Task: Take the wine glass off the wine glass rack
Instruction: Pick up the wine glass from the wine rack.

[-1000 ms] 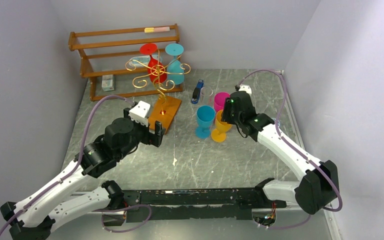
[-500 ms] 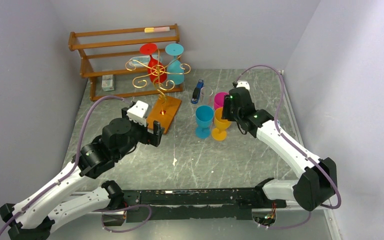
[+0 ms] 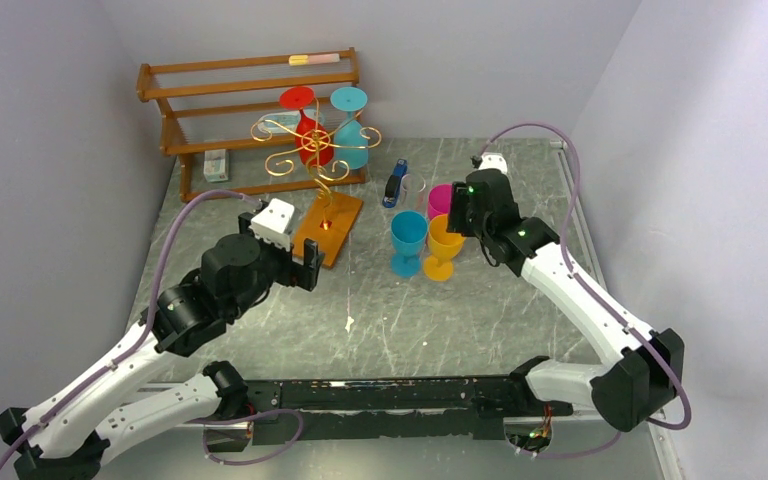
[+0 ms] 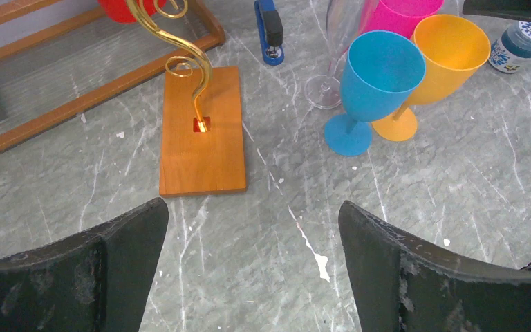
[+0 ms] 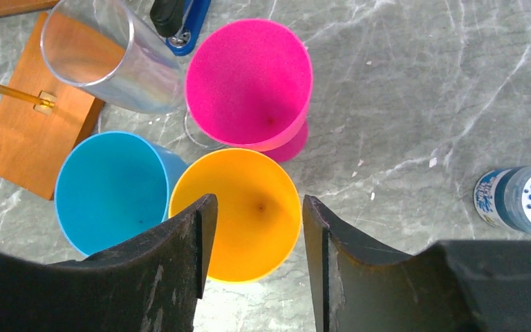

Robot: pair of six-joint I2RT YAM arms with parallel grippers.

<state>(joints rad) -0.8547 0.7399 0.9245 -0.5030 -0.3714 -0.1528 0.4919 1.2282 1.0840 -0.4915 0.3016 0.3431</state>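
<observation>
Orange wine glass stands released on the tabletop; right jaws, half-open and empty, have risen over it. Left jaws gape empty.

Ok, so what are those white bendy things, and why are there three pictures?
Those are two robot arms with pinching grippers. One picture looks down from above; the others come from wrist cameras. On the table stand a gold wire rack with a red glass and a teal glass hanging upside down from it, a blue glass, orange glass, pink glass, clear glass, stapler and bottle. Both the left gripper and the right gripper are open and empty; the right hovers over the orange glass.
</observation>
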